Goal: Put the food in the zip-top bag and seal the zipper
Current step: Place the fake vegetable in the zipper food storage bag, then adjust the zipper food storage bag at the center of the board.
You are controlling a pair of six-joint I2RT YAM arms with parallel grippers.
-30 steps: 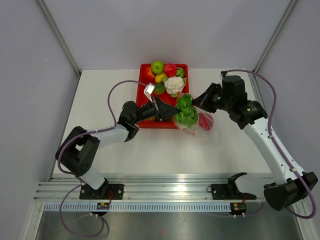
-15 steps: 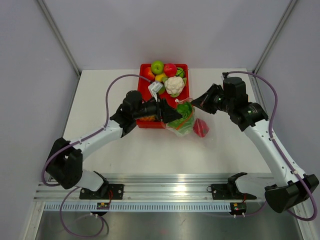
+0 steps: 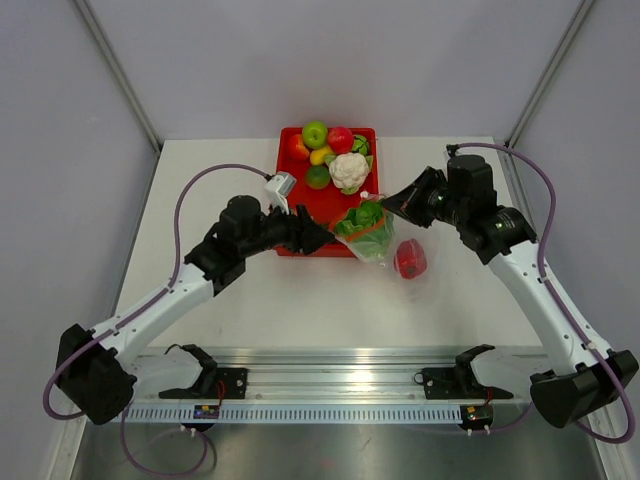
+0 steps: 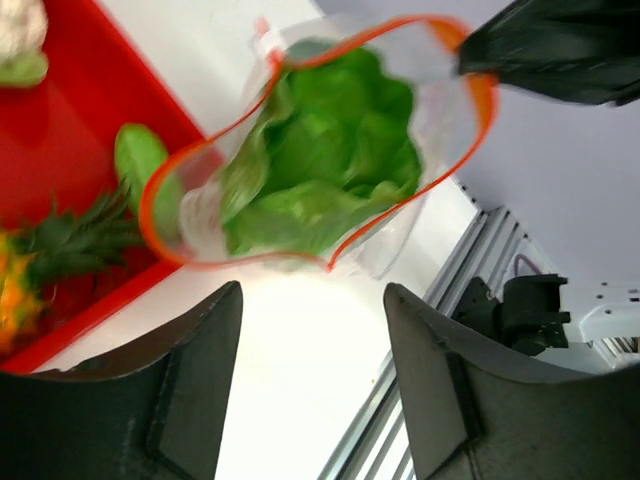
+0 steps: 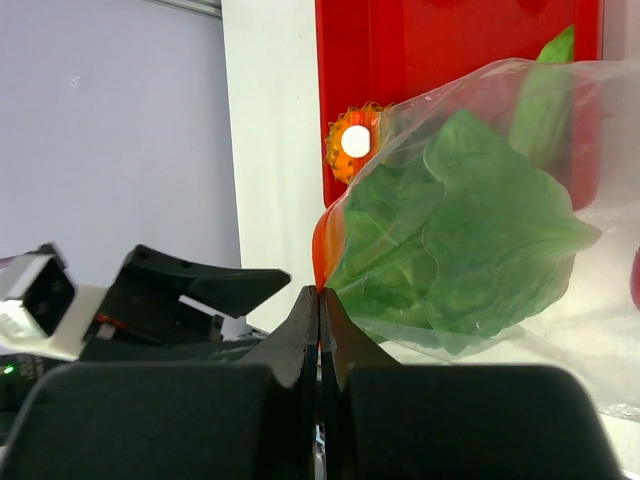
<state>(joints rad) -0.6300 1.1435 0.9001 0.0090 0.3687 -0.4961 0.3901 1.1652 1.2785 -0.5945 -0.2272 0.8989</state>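
Observation:
The clear zip-top bag (image 3: 372, 238) hangs open-mouthed just right of the red tray, its orange-red zipper (image 4: 150, 215) forming a wide loop. The leafy green lettuce (image 4: 320, 150) sits inside the bag (image 5: 480, 230). A red bell pepper hangs at the bag's lower end, seemingly within the plastic. My right gripper (image 5: 319, 292) is shut on the zipper strip (image 5: 320, 245) at the bag's upper edge (image 3: 385, 205). Just left of the bag's mouth, my left gripper (image 4: 312, 290) is open and holds nothing (image 3: 318, 240). A short green cucumber (image 4: 135, 155) lies on the tray behind the bag's rim.
The red tray (image 3: 305, 205) at the back centre holds a white cauliflower (image 3: 348, 170), a green apple (image 3: 315, 133), other fruit and an orange pineapple (image 4: 20, 290). The aluminium rail (image 3: 340, 365) runs along the near table edge.
My left gripper was shut beside the lettuce, opened, and has drawn back left. The lettuce still sits in the bag, which has sunk lower. The right arm barely moved.

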